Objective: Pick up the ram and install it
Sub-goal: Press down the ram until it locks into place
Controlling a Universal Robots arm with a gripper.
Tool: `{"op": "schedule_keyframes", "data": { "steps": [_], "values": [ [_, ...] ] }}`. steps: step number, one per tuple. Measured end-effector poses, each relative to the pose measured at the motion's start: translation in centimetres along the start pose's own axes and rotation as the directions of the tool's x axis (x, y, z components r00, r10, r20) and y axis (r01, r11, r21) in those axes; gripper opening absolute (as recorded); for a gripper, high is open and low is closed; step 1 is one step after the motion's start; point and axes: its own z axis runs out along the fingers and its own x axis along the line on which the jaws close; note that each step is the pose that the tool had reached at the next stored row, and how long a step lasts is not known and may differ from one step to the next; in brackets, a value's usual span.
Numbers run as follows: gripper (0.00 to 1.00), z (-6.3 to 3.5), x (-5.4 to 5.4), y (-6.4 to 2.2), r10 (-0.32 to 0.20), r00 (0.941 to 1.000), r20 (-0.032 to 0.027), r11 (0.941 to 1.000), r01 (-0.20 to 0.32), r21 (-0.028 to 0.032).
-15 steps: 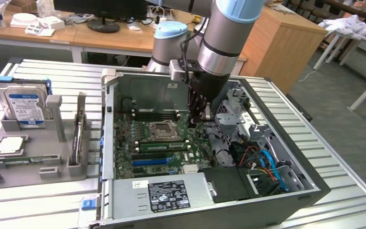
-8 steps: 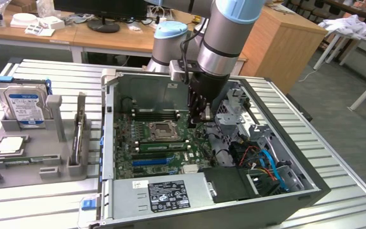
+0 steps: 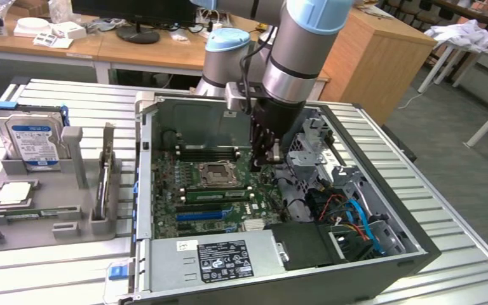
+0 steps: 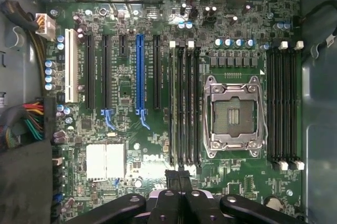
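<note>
- An open computer case (image 3: 358,279) is seen lying on a slatted metal table (image 3: 58,273), its side panel off.
- Inside the case a green main board (image 3: 169,221) is laid flat. A grey power box (image 3: 218,257) is housed at six o'clock in the exterior view, and a bundle of blue and orange cables (image 3: 358,213) is packed in the bay at four o'clock.
- A bare processor socket (image 3: 218,175) is set near the middle of the board. Banks of black memory slots are placed on two sides of it, as shown in the wrist view around the socket (image 4: 233,111).
- The ram (image 3: 214,194) is found standing on edge in a slot just beside the socket, at the socket's six o'clock in the exterior view. In the wrist view the ram (image 4: 172,108) is seen edge-on in the outermost slot of its bank, nearest the long blue slot (image 4: 139,71). Whether it is fully seated cannot be told.
- The claw (image 3: 267,159) is held low inside the case, at two o'clock of the ram. Its fingers are pressed together, and nothing is seen gripped between them; in the wrist view the claw (image 4: 179,179) is poised near one end of the ram's bank of slots.
- At nine o'clock of the case a grey parts tray (image 3: 49,232) is placed. A hard drive (image 3: 30,136) is stood upright in its rear pocket, and a square chip (image 3: 13,194) is laid in a shallow recess.
</note>
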Motion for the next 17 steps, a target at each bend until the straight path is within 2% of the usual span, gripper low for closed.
{"op": "schedule_keyframes", "data": {
  "steps": [17],
  "values": [
    [0.11,1.53,0.1,-0.02,0.0,1.0,0.0,1.0,0.0,-0.0001]
  ]
}}
